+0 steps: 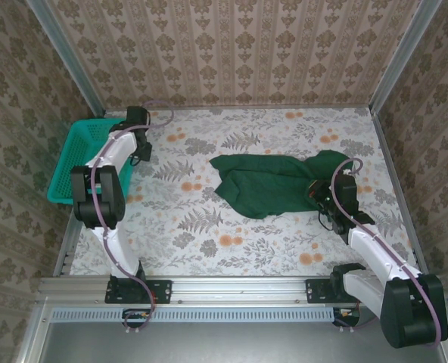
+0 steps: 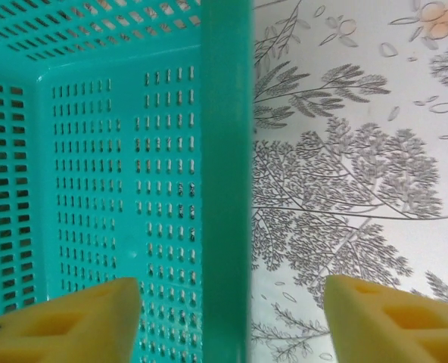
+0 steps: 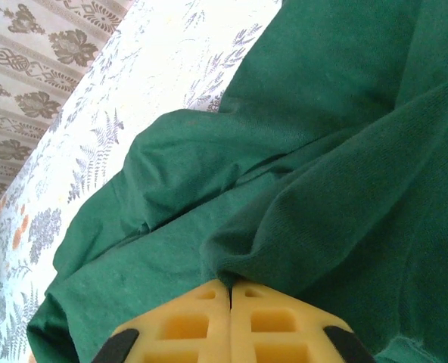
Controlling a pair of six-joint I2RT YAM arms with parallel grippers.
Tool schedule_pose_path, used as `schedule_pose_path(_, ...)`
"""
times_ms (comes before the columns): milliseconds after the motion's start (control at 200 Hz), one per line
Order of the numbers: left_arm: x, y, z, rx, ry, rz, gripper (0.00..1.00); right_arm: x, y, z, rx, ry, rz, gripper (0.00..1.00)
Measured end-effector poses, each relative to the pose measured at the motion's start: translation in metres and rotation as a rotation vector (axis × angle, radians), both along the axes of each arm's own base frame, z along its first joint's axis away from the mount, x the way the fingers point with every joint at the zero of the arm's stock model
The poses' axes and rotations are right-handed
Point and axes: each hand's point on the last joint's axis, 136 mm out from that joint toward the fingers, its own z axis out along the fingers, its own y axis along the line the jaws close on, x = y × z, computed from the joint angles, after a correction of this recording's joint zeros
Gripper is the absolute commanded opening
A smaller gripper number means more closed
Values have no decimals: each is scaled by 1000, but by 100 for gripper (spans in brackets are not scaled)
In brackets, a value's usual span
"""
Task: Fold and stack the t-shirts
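A dark green t-shirt (image 1: pixel 273 181) lies crumpled on the flowered table, right of centre. My right gripper (image 1: pixel 317 192) sits at the shirt's right side. In the right wrist view its yellow fingers (image 3: pixel 201 325) are pressed together, pinching a fold of the green t-shirt (image 3: pixel 284 189). My left gripper (image 1: pixel 138 121) hovers at the far left, over the right rim of the teal basket (image 1: pixel 76 155). In the left wrist view its yellow fingers (image 2: pixel 80 318) stand wide apart on either side of the basket rim (image 2: pixel 225 181), with nothing held.
The teal mesh basket stands at the table's left edge and holds nothing that I can see. Patterned walls close in the back and both sides. A metal rail (image 1: pixel 231 291) runs along the near edge by the arm bases.
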Motion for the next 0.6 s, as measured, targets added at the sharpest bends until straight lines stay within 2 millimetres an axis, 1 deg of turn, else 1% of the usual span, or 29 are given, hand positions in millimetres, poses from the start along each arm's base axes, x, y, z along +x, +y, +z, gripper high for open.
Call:
schedule_pose_path(25, 0, -6, 7, 2, -8, -5, 93, 0, 0, 0, -12, 2, 5, 28)
schedule_pose_path(55, 1, -16, 18, 4, -26, -20, 94, 0, 0, -1, -18, 5, 8, 34)
schedule_pose_path(100, 2, -36, 40, -3, -67, -45, 95, -1, 2, -2, -30, 15, 15, 41)
schedule_pose_path(115, 1, -48, 52, -10, -90, -63, 95, 0, 2, -3, -31, 20, 15, 43)
schedule_pose_path(140, 0, -61, 65, -24, -120, -81, 95, 0, 2, -3, -39, 24, 20, 46)
schedule_pose_path(145, -1, -67, 71, -30, -132, -88, 95, 0, 2, -3, -38, 27, 18, 47)
schedule_pose_path(155, -2, -71, 75, -34, -141, -93, 95, 0, 2, -4, -47, 29, 24, 48)
schedule_pose_path(170, -4, -81, 85, -47, -165, -107, 95, 1, 2, -4, -50, 31, 24, 49)
schedule_pose_path(175, -6, -87, 91, -56, -177, -116, 94, 1, 2, -3, -49, 32, 23, 50)
schedule_pose_path(195, -10, -100, 102, -77, -206, -134, 94, 1, 3, -4, -61, 38, 29, 51)
schedule_pose_path(215, -16, -114, 115, -105, -235, -154, 93, 1, 2, -4, -64, 43, 26, 53)
schedule_pose_path(220, -19, -121, 120, -120, -248, -167, 93, 1, 2, -4, -67, 46, 27, 53)
schedule_pose_path(235, -25, -132, 129, -144, -267, -186, 93, 2, 2, -4, -74, 50, 30, 53)
schedule_pose_path(245, -29, -138, 133, -160, -276, -195, 93, 2, 3, -4, -75, 53, 30, 54)
schedule_pose_path(260, -37, -152, 142, -193, -300, -219, 92, 2, 3, -4, -82, 58, 33, 54)
schedule_pose_path(270, -40, -156, 146, -205, -308, -228, 92, 3, 2, -4, -88, 59, 34, 54)
schedule_pose_path(285, -50, -171, 153, -250, -325, -252, 92, 3, 2, -3, -92, 63, 32, 55)
schedule_pose_path(320, -71, -194, 163, -327, -350, -295, 90, 4, 1, -2, -106, 72, 31, 56)
schedule_pose_path(355, -90, -213, 166, -402, -358, -329, 88, 4, 0, -1, -119, 76, 30, 57)
schedule_pose_path(375, -103, -224, 162, -449, -346, -349, 87, 4, -1, 0, -130, 79, 30, 57)
schedule_pose_path(400, -114, -232, 155, -488, -328, -359, 87, 4, -2, 1, -140, 82, 27, 58)
schedule_pose_path(430, -125, -241, 142, -539, -296, -360, 85, 4, -3, 2, -151, 90, 23, 58)
schedule_pose_path(460, -134, -248, 124, -580, -249, -352, 84, 4, -5, 3, -161, 95, 18, 58)
schedule_pose_path(490, -141, -253, 103, -612, -193, -335, 84, 3, -6, 4, -172, 101, 16, 59)
schedule_pose_path(505, -142, -255, 95, -620, -173, -331, 84, 3, -7, 4, -176, 105, 15, 59)
schedule_pose_path(570, -149, -266, 39, -632, -30, -285, 85, 1, -10, 4, -196, 120, 6, 59)
schedule_pose_path(600, -152, -269, 17, -628, 28, -268, 85, 0, -11, 4, -202, 127, 4, 59)
